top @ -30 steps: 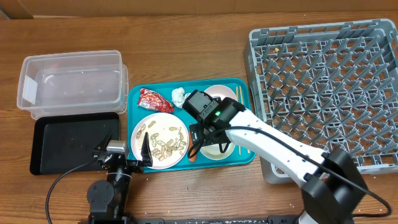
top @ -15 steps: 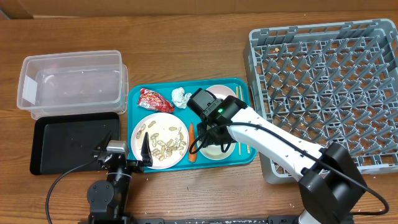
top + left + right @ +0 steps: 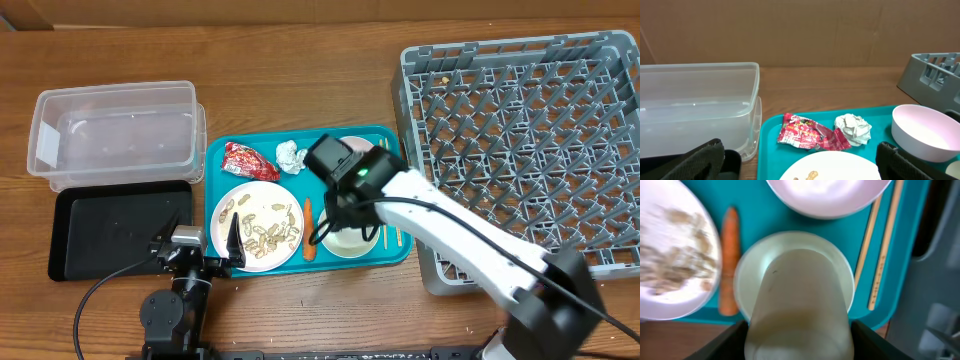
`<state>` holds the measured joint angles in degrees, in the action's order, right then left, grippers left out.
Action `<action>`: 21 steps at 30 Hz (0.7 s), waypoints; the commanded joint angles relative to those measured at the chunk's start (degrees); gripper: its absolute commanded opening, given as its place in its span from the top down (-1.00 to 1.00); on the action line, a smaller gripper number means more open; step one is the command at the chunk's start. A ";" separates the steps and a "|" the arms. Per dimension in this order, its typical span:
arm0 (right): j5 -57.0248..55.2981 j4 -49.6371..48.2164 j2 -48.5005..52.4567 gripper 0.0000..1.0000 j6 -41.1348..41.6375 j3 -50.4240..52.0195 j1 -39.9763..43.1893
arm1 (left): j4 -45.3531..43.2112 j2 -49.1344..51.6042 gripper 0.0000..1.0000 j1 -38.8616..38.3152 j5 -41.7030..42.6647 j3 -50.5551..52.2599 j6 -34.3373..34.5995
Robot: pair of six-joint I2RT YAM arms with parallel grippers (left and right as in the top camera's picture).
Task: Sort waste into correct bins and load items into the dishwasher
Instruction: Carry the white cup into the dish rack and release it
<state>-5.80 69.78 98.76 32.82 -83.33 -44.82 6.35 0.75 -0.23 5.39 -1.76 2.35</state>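
Right gripper: fingers closed against both flanks of the small white cup. The cup is held over a white bowl at 5 o'clock on the teal tray. Whether the cup is clear of the bowl or rests in it cannot be told.

Left gripper: fingers spread wide, nothing between them, held up at 7 o'clock of the teal tray.

On the teal tray:
- second bowl, 1 o'clock
- chopsticks, along the 3 o'clock edge
- carrot, 6 o'clock, just beside the held cup's bowl
- plate, 8 o'clock, bearing the peanut shells
- wrapper, 10 o'clock
- tissue, 12 o'clock

Off the tray:
- clear tub, 10 o'clock
- black tray, 9 o'clock
- dish rack, 3 o'clock, nothing loaded

Step in hand, as judged: loading, with the cup as the first item. No waste is sorted yet.

Next move calls for carrying the cup toward 3 o'clock, high enough to pass the rack's near wall. It should then be seated between pegs before the grip is let go.
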 commanded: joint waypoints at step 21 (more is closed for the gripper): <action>-6.38 6.80 -13.27 -0.25 -6.29 -7.43 30.01 | -0.20 -0.50 -1.00 0.31 0.00 0.39 -1.09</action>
<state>-10.70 77.06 83.61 28.60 -90.30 -14.83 6.35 0.75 -0.23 5.39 -1.76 2.35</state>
